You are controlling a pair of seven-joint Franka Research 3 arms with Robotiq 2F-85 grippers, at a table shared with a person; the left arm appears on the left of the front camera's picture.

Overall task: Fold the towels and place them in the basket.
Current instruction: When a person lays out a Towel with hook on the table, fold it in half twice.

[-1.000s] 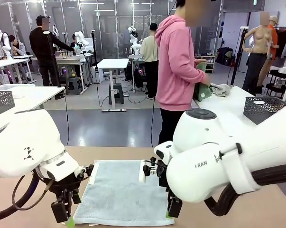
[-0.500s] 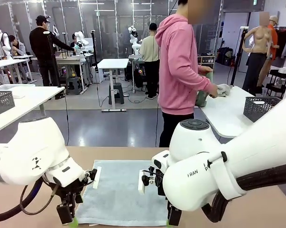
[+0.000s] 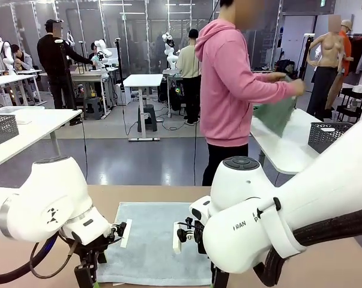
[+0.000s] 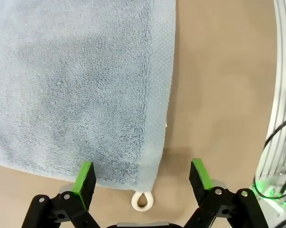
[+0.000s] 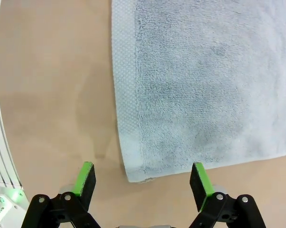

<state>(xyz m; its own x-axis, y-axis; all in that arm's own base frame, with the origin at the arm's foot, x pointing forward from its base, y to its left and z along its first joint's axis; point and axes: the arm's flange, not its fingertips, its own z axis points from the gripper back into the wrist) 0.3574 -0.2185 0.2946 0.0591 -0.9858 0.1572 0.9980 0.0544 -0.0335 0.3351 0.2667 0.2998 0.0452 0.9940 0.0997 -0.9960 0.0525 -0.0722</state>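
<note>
Tan desk (image 3: 156, 193) carries one towel (image 3: 150, 240), spread flat and unfolded between the two arms. Left end effector (image 4: 143, 166): jaws wide open above the towel's near corner with the loop (image 4: 142, 202), one pad over cloth, the other over bare desk. Right end effector (image 5: 143, 166): jaws wide open above the other near corner, straddling the edge. Contact with cloth: cannot tell. Far side: person (image 3: 229, 84) in pink hoodie holds a green cloth (image 3: 277, 114) over a white desk (image 3: 283, 157).
</note>
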